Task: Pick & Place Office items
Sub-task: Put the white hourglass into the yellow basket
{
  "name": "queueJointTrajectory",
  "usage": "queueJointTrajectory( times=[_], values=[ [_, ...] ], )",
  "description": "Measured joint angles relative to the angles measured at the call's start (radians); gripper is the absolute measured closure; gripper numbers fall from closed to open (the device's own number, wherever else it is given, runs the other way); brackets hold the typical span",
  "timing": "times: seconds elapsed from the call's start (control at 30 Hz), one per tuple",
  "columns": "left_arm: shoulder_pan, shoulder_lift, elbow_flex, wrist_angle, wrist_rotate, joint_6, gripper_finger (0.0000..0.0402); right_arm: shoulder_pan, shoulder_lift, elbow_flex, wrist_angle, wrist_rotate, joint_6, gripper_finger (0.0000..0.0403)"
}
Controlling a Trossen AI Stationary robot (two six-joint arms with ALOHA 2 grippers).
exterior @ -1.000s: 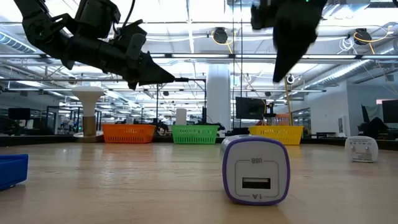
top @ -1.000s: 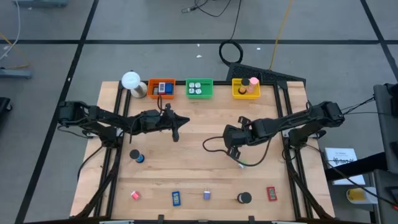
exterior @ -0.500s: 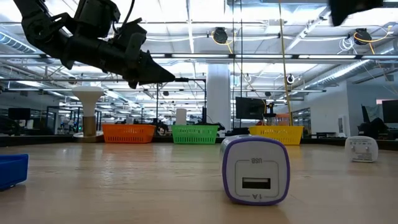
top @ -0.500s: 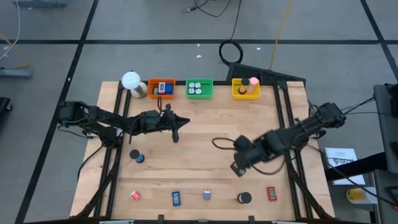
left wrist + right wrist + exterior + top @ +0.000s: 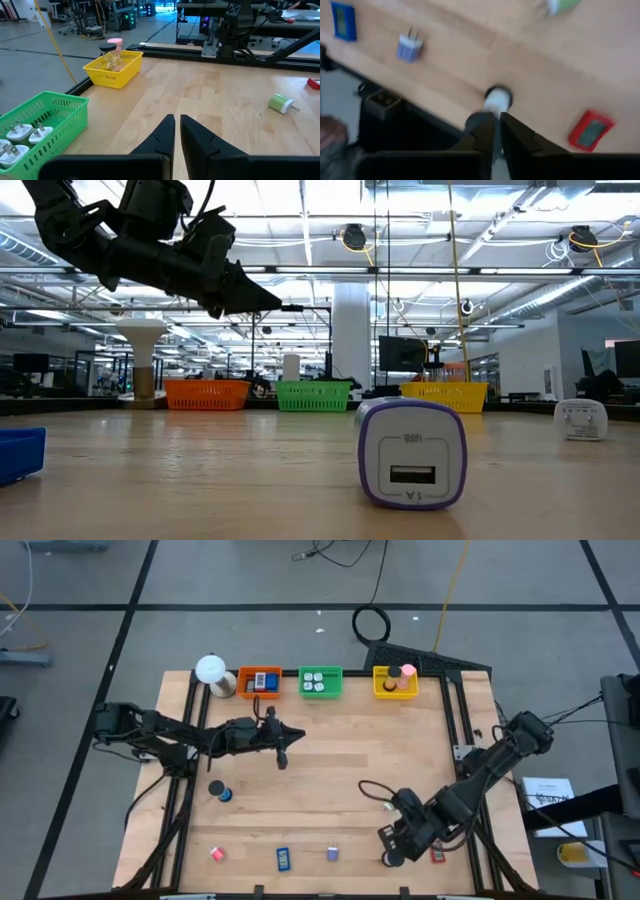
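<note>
The desk (image 5: 320, 770) is a light wooden surface in a large open hall, with a white ball lamp (image 5: 211, 670) at its far left corner and three trays in a row along the far edge. Sorting is partly complete. The orange tray (image 5: 259, 682) holds blue and red flat pieces, the green tray (image 5: 320, 682) holds white plug adapters, and the yellow tray (image 5: 395, 682) holds a pink roll and a dark roll. Seven items remain loose on the desk. Along the near edge lie a pink piece (image 5: 217, 854), a blue flat rectangle (image 5: 283, 859), a purple-and-white USB adapter (image 5: 333, 854), a black roll (image 5: 393, 858) and a red flat rectangle (image 5: 437, 852). A blue-and-black roll (image 5: 219, 791) lies at mid-left, and a small green adapter (image 5: 388, 805) lies right of centre. The right gripper (image 5: 394, 845) is high above the near edge, directly over the black roll; in the right wrist view the roll (image 5: 497, 98) sits just beyond the fingers (image 5: 522, 141), which are nearly together and hold nothing. The probable step in hand is the pickup of this roll, which belongs in the yellow tray. The left gripper (image 5: 283, 747) waits above the desk near the orange tray, its fingers (image 5: 165, 132) pressed almost together and empty.
</note>
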Motion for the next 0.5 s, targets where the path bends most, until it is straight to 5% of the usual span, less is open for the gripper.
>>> queueJointTrajectory(
  times=[0.23,0.5],
  values=[
    [0.0,0.0,0.0,0.024,0.0,0.0,0.0369,0.007,0.069,0.0,0.082,-0.119,0.004,0.0247],
    [0.0,0.0,0.0,0.022,0.0,0.0,0.0369,0.008,0.098,0.0,0.088,-0.125,-0.005,0.0091]
  ],
)
